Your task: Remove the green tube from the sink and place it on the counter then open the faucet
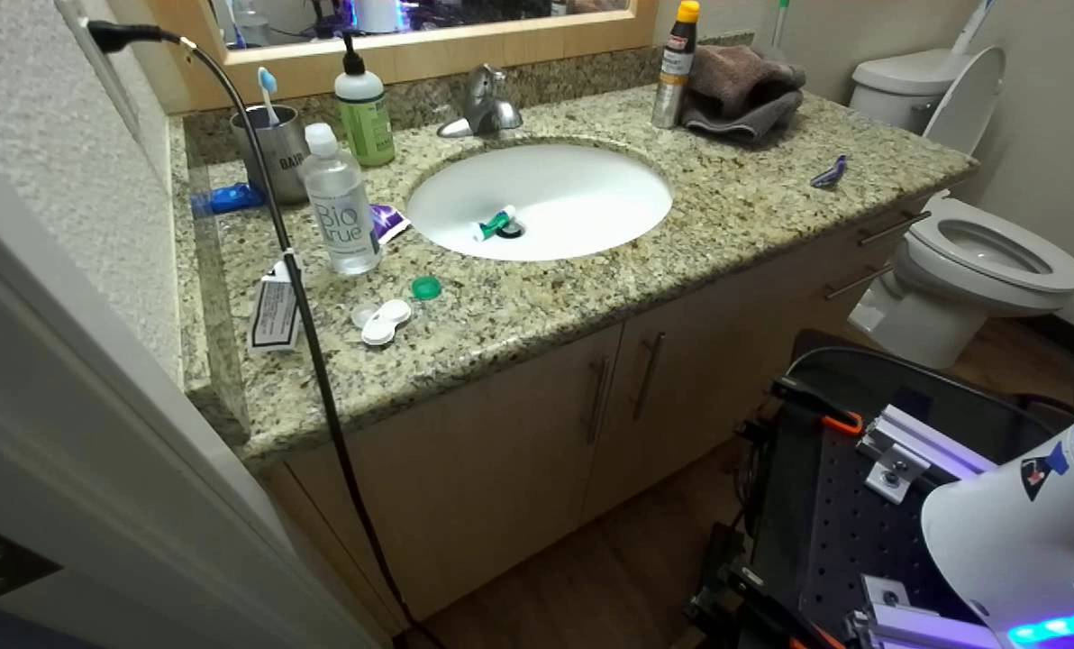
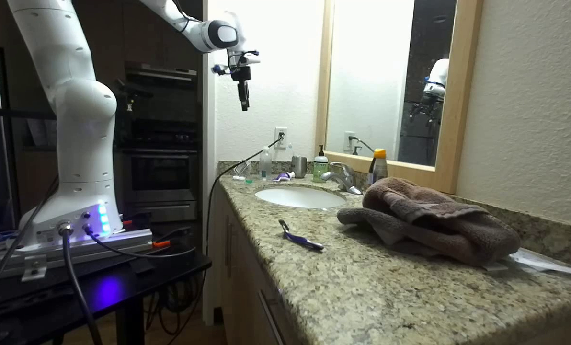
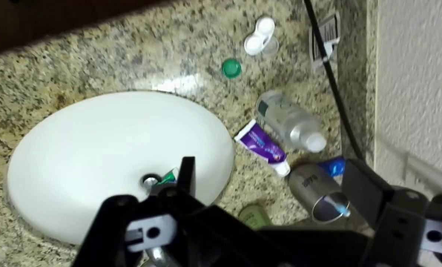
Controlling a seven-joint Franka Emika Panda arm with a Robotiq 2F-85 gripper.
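Bathroom worktop (image 1: 537, 302): speckled granite in an exterior view, surrounding the white sink (image 1: 591, 194).
Green tube (image 1: 498, 222): lies inside the sink, slanted, at the edge of its drain (image 1: 511, 232).
Faucet (image 1: 485, 110): chrome, stands behind the sink.
Soap bottle (image 1: 368, 126), clear bottle (image 1: 343, 216) and metal cup (image 1: 288, 144): upright on the worktop, left of the sink.
Spray can (image 1: 672, 81) and brown towel (image 1: 744, 90): close together, right of the sink and toward the back.
Robot arm (image 2: 86, 120): in an exterior view, rises from a black stand (image 2: 173, 273) and reaches out higher than the sink.
Jaws: hang pointing down, above the sink's level; from this side their spread cannot be told.
Mirror (image 2: 369, 72): behind the sink, reflecting part of the arm.
Purple tube (image 3: 261, 142) and green lid (image 3: 231, 68): in the wrist view, on the worktop near the sink's right end.
Jaws from the wrist: spread wide, fingertips (image 3: 186, 174) well apart, with hold of nothing.
Green tube from the wrist: beside the sink's drain, partly hidden behind one jaw.
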